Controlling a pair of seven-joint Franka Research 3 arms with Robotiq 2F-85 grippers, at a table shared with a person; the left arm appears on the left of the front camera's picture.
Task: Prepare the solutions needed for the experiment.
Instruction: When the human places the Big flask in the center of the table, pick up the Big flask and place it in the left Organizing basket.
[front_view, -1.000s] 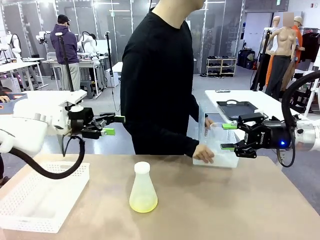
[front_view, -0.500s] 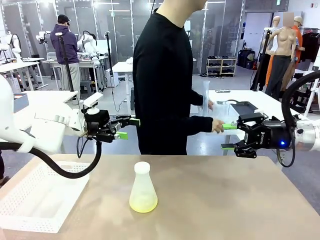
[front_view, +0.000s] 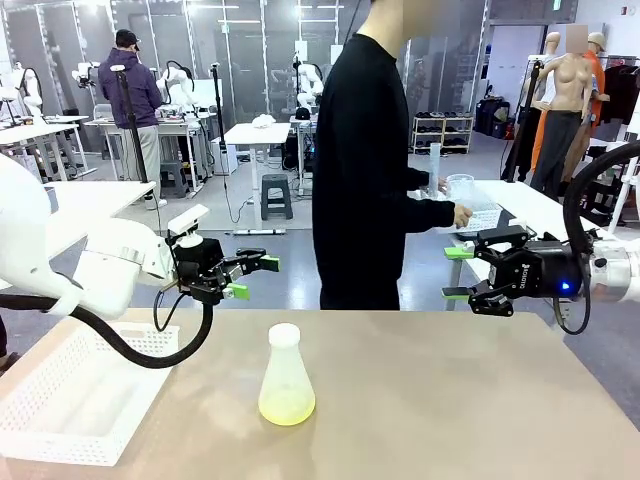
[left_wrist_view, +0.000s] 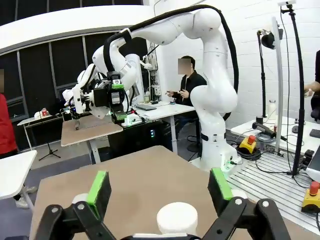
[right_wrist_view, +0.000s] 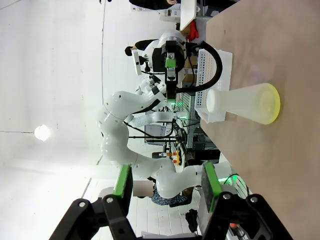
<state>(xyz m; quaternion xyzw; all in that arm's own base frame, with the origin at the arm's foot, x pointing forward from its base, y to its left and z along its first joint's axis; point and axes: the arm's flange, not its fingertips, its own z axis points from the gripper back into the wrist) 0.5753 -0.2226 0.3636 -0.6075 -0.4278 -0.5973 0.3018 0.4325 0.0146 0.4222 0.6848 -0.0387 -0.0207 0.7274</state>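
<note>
A frosted conical flask with a white top stands upright at the middle of the tan table. A shallow layer of pale yellow-green solution lies in its base. My left gripper hovers open above and left of the flask, pointing right. In the left wrist view the flask's top sits low between my green-padded fingers. My right gripper hangs open and holds nothing, beyond the table's far right edge. The right wrist view has the flask lying sideways in the picture, well ahead of my right gripper.
A white perforated basket sits on the table's left. A person in black stands at the far side, turned right, hands at a clear container on a white table behind.
My left arm has swung right, closer to the flask. The person lifted the clear container away from beside my right gripper and turned to the rear table. My right arm stayed still.
</note>
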